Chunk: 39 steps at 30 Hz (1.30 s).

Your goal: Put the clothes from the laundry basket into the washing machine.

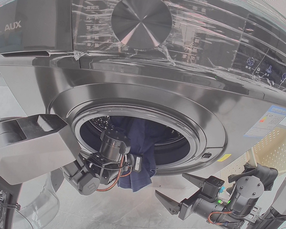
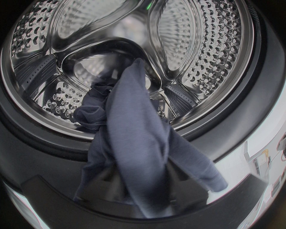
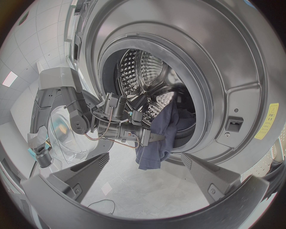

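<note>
Loading step: left fingers [image 3: 155,137] pinch the navy shirt [image 2: 137,125], draped over the door rim [image 2: 44,143] half inside the drum [image 2: 208,44], right fingers [image 1: 168,200] wide, empty, nearby; next, push deeper and release.

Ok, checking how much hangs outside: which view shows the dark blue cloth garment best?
Right wrist view: the dark blue cloth garment shows nearly whole, draped over the door rim, end hanging outside. Head view: the left arm hides part. Left wrist view: close, its hanging end unclear.
</note>
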{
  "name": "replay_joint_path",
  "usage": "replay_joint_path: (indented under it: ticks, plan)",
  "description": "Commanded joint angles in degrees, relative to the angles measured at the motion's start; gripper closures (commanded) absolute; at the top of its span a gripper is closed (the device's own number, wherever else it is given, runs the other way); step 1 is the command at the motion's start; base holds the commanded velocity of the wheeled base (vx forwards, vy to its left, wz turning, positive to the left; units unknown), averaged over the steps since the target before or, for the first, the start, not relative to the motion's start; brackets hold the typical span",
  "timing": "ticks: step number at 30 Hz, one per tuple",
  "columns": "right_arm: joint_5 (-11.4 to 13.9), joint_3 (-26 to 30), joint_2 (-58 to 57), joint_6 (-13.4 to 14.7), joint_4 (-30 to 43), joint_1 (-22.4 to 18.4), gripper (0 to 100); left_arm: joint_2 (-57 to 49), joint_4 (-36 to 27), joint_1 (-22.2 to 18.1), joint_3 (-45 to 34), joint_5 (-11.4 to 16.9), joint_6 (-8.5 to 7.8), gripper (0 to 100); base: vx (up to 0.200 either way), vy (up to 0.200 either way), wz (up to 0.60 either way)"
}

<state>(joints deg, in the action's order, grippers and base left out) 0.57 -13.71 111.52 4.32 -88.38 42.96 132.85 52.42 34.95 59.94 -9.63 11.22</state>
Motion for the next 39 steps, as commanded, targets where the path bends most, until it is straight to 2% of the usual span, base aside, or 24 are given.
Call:
replay_joint_path:
  ticks: [1,6,13,17,23,29,30,37,39]
  plan:
    - [0.0,0.0,0.1,0.0,0.0,0.0,0,0.8,0.8,-0.1,1.0,0.0,0.12,100,0.000,0.000,0.00]
    - [0.0,-0.1,0.4,0.0,0.0,0.0,0,1.7,3.5,-0.1,4.0,0.0,0.74,100,0.000,0.000,0.00]
    - [0.0,-0.1,0.4,0.0,0.0,0.0,0,5.0,10.1,-0.6,14.9,-1.3,2.23,100,0.000,0.000,0.00]
    - [0.0,-0.1,0.4,0.0,0.0,0.0,0,8.1,12.7,-1.6,20.5,-1.6,2.06,100,0.000,0.000,0.00]
    - [0.0,-0.1,0.3,0.0,0.0,0.0,0,11.6,13.0,-2.9,29.0,-2.6,1.70,100,0.000,0.000,0.00]
    - [0.0,-0.1,0.3,0.0,0.0,0.0,0,10.9,13.0,-2.5,25.6,-2.8,1.62,100,0.000,0.000,0.00]
    - [0.0,-0.1,0.3,0.0,0.0,0.0,0,10.8,13.1,-2.3,25.1,-2.7,1.62,0,0.000,0.000,0.00]
    - [0.0,-0.1,0.3,0.0,0.0,0.0,0,9.3,12.4,-1.9,22.8,-2.8,1.70,0,0.000,0.000,0.00]
    - [0.0,0.0,0.4,0.0,0.0,0.0,0,8.3,9.8,-1.3,18.6,-2.8,1.70,0,0.000,0.000,0.00]
